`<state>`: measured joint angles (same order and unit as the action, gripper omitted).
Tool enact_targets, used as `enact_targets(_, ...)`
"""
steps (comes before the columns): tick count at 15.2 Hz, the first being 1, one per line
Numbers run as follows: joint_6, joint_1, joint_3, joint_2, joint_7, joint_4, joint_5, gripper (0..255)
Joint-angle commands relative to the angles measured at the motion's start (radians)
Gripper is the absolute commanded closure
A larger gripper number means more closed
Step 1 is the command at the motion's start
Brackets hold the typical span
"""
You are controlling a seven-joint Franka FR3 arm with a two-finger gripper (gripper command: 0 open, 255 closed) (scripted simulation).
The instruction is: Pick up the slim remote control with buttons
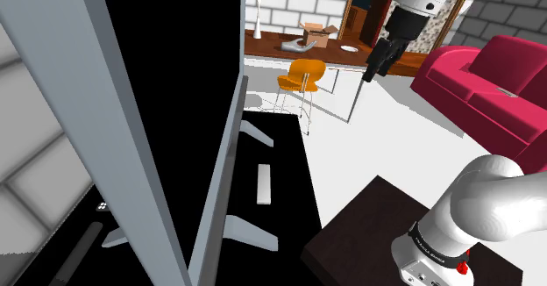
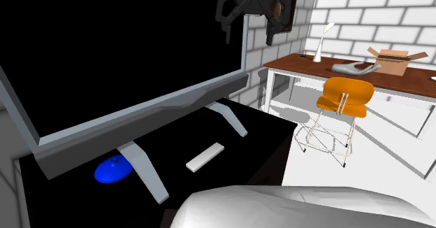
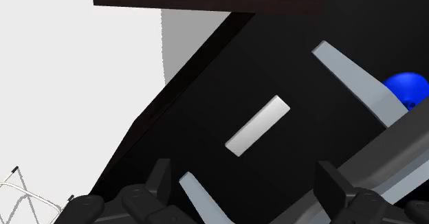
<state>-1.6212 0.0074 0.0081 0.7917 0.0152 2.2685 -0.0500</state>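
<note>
Barely started tbh: the pincer (image 3: 247, 178) hangs wide open and empty well above the black desk (image 3: 220, 71), while the slim white remote (image 3: 258, 126) lies flat between the TV's grey feet (image 3: 350, 75), untouched, so the whole drop-and-grab is left.

Brown desk (image 2: 300, 64) against white brick wall (image 2: 363, 10). 1 orange chair (image 2: 347, 94) just in front of desk, on white floor (image 2: 391, 164). Cardboard box (image 2: 393, 60) and white lamp (image 2: 320, 45) on desk. Red sofa (image 1: 491, 91) near desk. Black cabinet (image 2: 255, 132) carrying grey-framed TV (image 2: 105, 52), well apart from desk.
</note>
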Motion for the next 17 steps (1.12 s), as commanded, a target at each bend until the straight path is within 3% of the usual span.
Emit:
enact_targets(1, 0.0, 0.0, 0.0, 0.0, 0.0, 0.0, 0.0, 0)
enact_targets(9, -0.246, -0.011, 0.095, -0.111, -0.147, 0.155, -0.037, 0)
enact_targets(17, -0.501, -0.028, 0.19, -0.32, -0.299, 0.224, -0.052, 0)
